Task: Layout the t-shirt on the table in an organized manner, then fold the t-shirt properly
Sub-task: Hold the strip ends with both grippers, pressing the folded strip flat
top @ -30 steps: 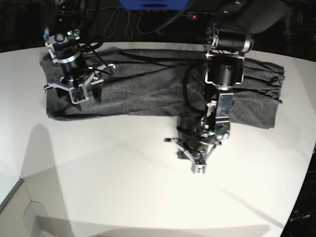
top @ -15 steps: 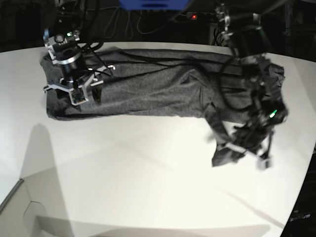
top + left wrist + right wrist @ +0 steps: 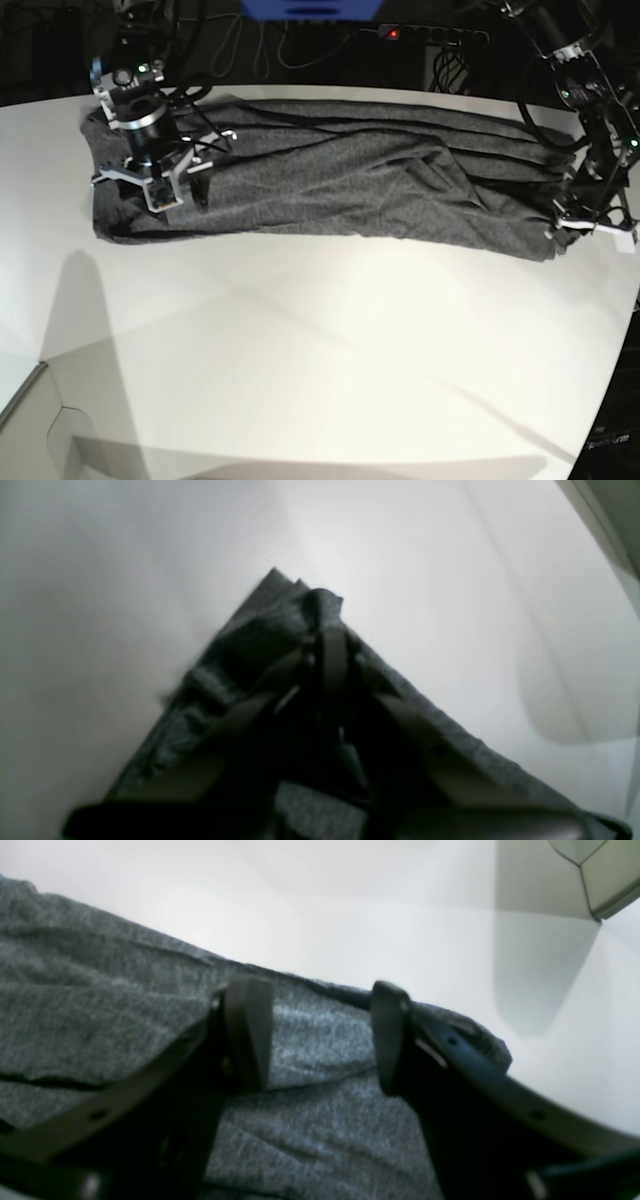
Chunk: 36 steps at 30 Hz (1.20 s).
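White and smooth, the table (image 3: 300, 370) fills most of the base view, its far edge curving against a dark background. Faint grey shadows cross its near half.

Across the far part of the tabletop lies the t-shirt (image 3: 330, 185), a heathered dark grey knit with no print showing. It stretches as a long band from far left to far right, wider than it is deep. Its near edge runs fairly straight along the left and middle, then dips slightly toward the near side at the right end. Long shallow folds and creases run lengthwise along the far edge, and a bunched ridge rises in the middle right. In the right wrist view the knit shows a fine speckled grey with soft wrinkles.

At the far left, the right gripper (image 3: 160, 190) rests over the shirt's left end. Its fingers (image 3: 247, 1032) are spread apart above the cloth, with bare fabric between them and nothing pinched.

At the far right edge of the table, the left gripper (image 3: 590, 225) sits at the shirt's right end. In the left wrist view its fingers (image 3: 332, 655) are pressed together on a pointed corner of the grey cloth, which lies against the white table.
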Tool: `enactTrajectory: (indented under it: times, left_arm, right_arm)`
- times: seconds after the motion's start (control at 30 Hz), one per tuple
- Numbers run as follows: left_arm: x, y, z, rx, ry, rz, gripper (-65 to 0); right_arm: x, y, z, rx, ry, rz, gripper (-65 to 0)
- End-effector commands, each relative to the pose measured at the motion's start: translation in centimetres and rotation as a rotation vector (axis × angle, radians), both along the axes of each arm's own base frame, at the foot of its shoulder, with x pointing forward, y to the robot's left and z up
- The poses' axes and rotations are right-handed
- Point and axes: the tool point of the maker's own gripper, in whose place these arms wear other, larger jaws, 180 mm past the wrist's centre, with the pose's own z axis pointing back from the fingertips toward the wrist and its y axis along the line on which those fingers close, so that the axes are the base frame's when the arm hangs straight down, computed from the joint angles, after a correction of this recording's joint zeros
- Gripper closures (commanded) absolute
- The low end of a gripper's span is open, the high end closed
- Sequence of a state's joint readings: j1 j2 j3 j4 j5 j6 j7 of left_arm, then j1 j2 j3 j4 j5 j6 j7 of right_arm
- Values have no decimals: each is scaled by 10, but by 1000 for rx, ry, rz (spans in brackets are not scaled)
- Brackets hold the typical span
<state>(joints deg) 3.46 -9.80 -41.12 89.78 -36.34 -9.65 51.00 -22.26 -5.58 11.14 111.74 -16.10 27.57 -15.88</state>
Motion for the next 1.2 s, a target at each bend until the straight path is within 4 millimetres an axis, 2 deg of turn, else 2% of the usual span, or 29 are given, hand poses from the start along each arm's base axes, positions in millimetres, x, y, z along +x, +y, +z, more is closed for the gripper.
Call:
enactTrajectory:
  times: [0.0, 0.13, 0.27, 0.43, 0.53, 0.67, 0.77, 0.9, 1.0, 1.17]
  left_arm:
    - [4, 4, 9, 9, -34, 0, -1]
    - [-10, 14, 0, -6, -8, 40, -1]
    - [-20, 16, -6, 2, 18, 38, -4]
    - [-24, 6, -9, 45, 12, -69, -15]
    - [-28, 4, -11, 45, 15, -88, -99]
    - [-32, 2, -4, 65, 3, -95, -272]
    - [-43, 14, 3, 90, -5, -60, -361]
    - [-48, 28, 15, 99, -33, -23, -380]
    - [-51, 38, 4, 82, -6, 1, -380]
    - [-37, 44, -15, 31, 26, 1, -381]
  right_arm:
    - [4, 2, 11, 15, -45, 5, -322]
    - [3, 2, 11, 15, -44, 5, -322]
    - [3, 2, 11, 15, -44, 5, -322]
    - [3, 2, 11, 15, -44, 5, -322]
    - [3, 2, 11, 15, -44, 5, -324]
    - [4, 1, 11, 14, -45, 3, -326]
    - [4, 0, 12, 14, -48, -3, -327]
    - [3, 1, 11, 20, -44, -6, -327]
    - [3, 2, 10, 25, -43, -7, -327]
    - [3, 4, 11, 27, -44, -3, -327]
